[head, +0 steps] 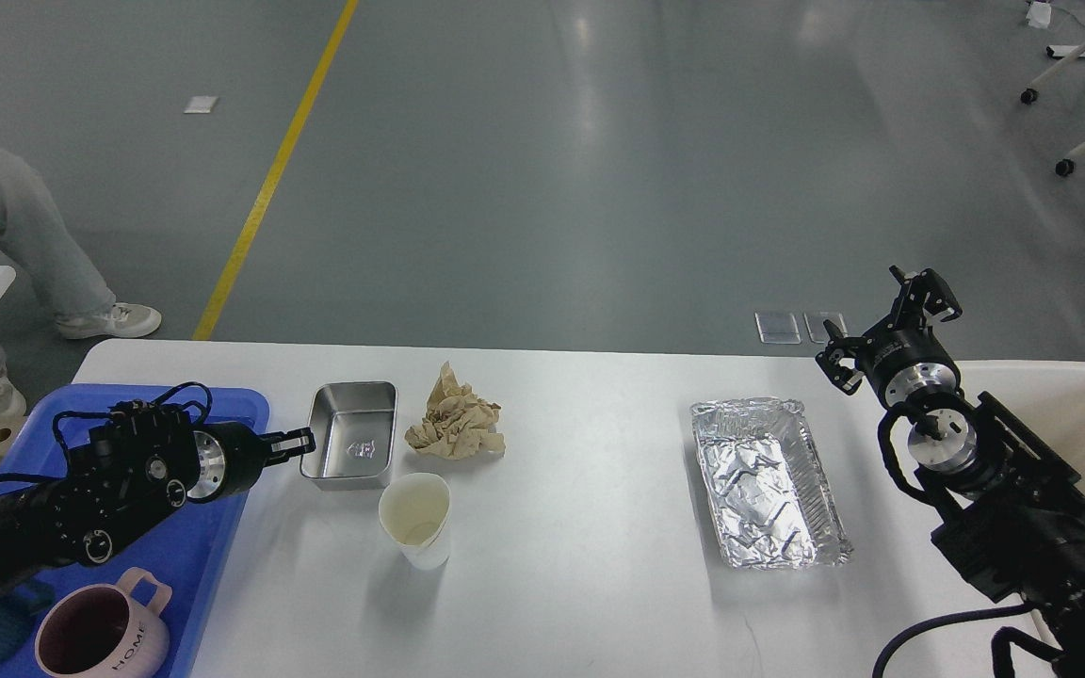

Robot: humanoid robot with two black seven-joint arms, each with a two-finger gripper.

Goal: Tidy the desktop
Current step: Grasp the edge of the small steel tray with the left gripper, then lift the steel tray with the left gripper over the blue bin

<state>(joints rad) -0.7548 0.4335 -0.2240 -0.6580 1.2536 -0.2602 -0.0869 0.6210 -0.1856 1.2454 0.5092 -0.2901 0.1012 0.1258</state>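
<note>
Desktop (580, 584) spans the lower frame. On it, one each: foil tray (769, 482), steel tin (351, 446), crumpled paper (455, 426), paper cup (415, 519). Tin lies at 3 o'clock of left gripper (296, 443), touching its rim; jaws look near-closed, grip unclear. Right gripper (886, 325) spread open, idle.

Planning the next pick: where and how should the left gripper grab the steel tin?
Probably by the near-left wall of the steel tin. It sits upright and open, so its thin rim is exposed. The left gripper is level with that rim, fingers pointing at it. Come in from the left, one finger inside and one outside. The crumpled paper crowds the right side.
</note>
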